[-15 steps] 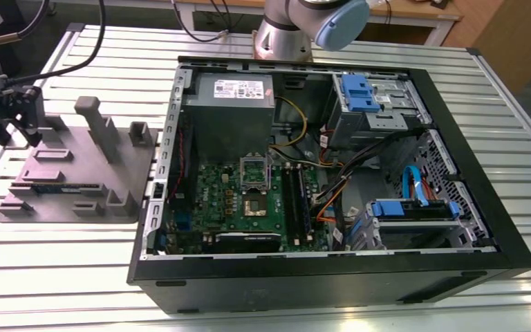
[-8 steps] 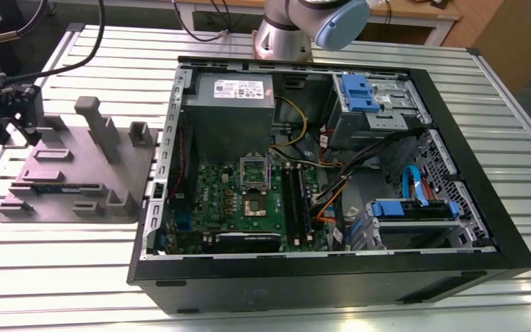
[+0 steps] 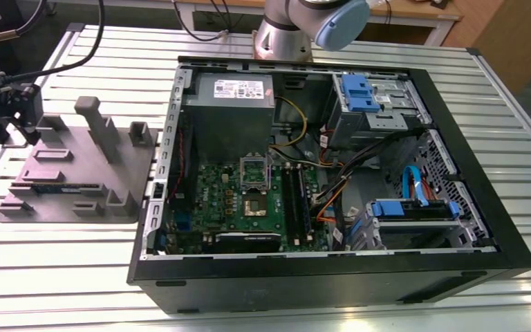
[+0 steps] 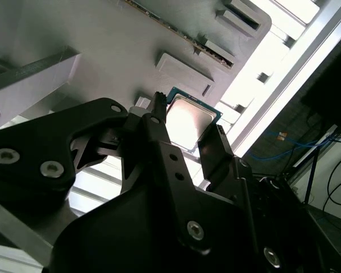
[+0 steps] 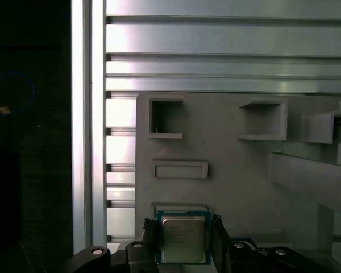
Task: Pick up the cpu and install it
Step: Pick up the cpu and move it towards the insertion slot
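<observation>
The cpu (image 5: 183,239), a small square chip with a silvery top and green rim, sits between the two black fingers of my gripper (image 5: 184,224), which is shut on it. The second wrist view shows the same cpu (image 4: 188,124) pinched on two opposite edges by my gripper (image 4: 187,116), just over the grey moulded tray (image 4: 102,45). In the exterior view my gripper (image 3: 14,114) hangs over the far corner of the tray (image 3: 72,176) on the exterior view's left. The open metal-framed socket (image 3: 254,197) lies on the green motherboard inside the computer case.
The open black computer case (image 3: 330,277) fills the middle, with a grey power supply box (image 3: 233,97), blue drive brackets (image 3: 358,93) and cables inside. Upright posts (image 3: 95,121) rise from the tray. All of it rests on a slatted aluminium table (image 3: 53,277).
</observation>
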Robot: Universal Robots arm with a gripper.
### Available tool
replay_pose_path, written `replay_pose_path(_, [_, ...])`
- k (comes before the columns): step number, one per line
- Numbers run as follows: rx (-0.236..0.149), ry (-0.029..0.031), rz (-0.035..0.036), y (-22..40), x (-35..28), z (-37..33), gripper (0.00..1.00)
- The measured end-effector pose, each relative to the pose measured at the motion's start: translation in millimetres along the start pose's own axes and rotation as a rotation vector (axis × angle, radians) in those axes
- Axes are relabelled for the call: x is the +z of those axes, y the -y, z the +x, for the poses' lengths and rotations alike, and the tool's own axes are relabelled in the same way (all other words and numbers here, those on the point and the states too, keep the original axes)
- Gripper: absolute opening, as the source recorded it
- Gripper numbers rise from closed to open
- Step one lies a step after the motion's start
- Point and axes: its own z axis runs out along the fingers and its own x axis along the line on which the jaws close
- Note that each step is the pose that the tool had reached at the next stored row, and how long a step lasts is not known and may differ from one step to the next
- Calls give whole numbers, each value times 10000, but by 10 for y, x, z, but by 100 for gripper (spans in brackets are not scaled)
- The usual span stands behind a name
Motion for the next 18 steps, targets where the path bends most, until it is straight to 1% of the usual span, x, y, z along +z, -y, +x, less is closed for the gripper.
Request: replay_pose_path(18, [-1,0,4,1,-36,-2,47])
